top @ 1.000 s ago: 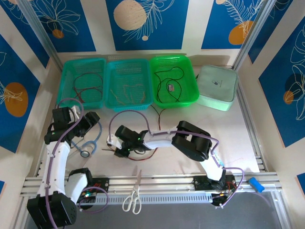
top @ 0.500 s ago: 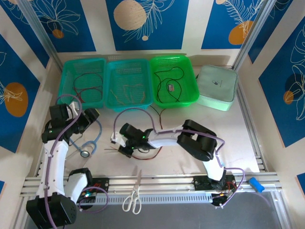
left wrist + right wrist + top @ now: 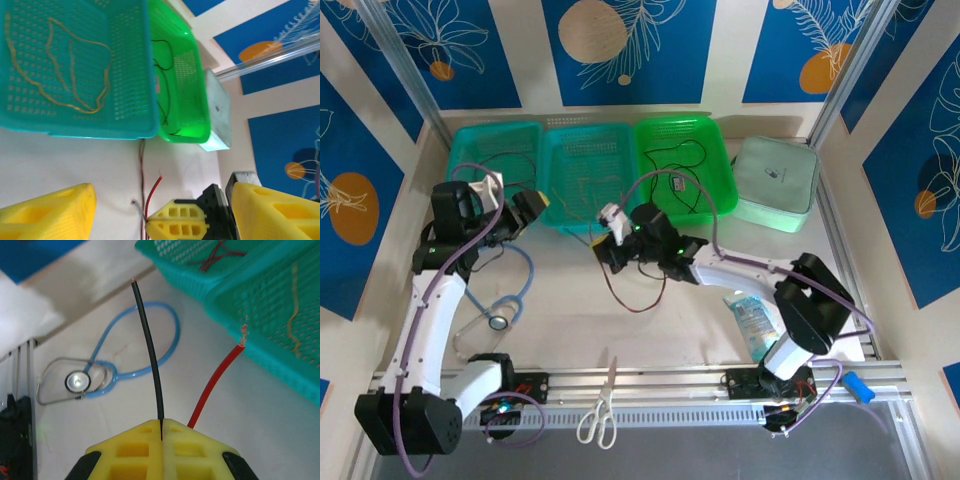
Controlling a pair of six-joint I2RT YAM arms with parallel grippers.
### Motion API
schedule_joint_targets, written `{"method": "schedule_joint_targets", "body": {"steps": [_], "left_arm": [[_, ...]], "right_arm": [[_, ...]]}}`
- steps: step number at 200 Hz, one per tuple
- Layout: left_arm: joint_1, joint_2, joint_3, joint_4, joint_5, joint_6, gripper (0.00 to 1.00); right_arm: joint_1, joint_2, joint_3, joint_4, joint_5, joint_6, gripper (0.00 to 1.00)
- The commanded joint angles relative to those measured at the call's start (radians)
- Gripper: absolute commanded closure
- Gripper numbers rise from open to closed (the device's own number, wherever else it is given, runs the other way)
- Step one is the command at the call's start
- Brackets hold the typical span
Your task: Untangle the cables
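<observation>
One black cable (image 3: pixel 152 360) pinched in closed right jaws; left jaws gape.

Glossy perforated plastic teal basket (image 3: pixel 127 75) — matt yellow plastic fingers (image 3: pixel 135 452) — smooth-sheathed black cable (image 3: pixel 150 350), shiny metal stethoscope head (image 3: pixel 76 382).

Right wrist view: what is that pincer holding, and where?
The right pincer is shut on the black cable, near its free end. Whether the red cable beside it is also pinched cannot be told.

The left arm (image 3: pixel 420 330) and right arm (image 3: pixel 745 272) are white with black joints, trailing purple cables (image 3: pixel 661 173); the fingers (image 3: pixel 135 445) are latticed yellow blocks.
</observation>
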Motion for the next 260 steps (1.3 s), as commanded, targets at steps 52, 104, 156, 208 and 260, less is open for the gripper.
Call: {"method": "schedule_joint_targets", "body": {"steps": [52,104,156,208,260], "left_arm": [[-0.097,0.091,0.05,0.259,0.078,-0.094,0.29],[-0.223,0.13,-0.014,0.425,0.064,-0.053,0.31],[-0.323,0.262,-0.031,0.756,0.141,-0.224,0.36],[-0.337,0.333,-0.017,0.997,0.197,-0.373,0.37],[-0.366,0.367,-0.008,1.048,0.235,-0.409,0.41]], "right_arm": [[-0.248,-0.12,-0.1,0.333,-0.379,0.437,1.0],[-0.279,-0.117,-0.033,0.334,-0.438,0.508,1.0],[-0.295,-0.124,0.022,0.407,-0.466,0.61,1.0],[-0.31,-0.156,0.029,0.422,-0.485,0.645,1.0],[-0.311,-0.138,0.065,0.409,-0.526,0.657,1.0]]}}
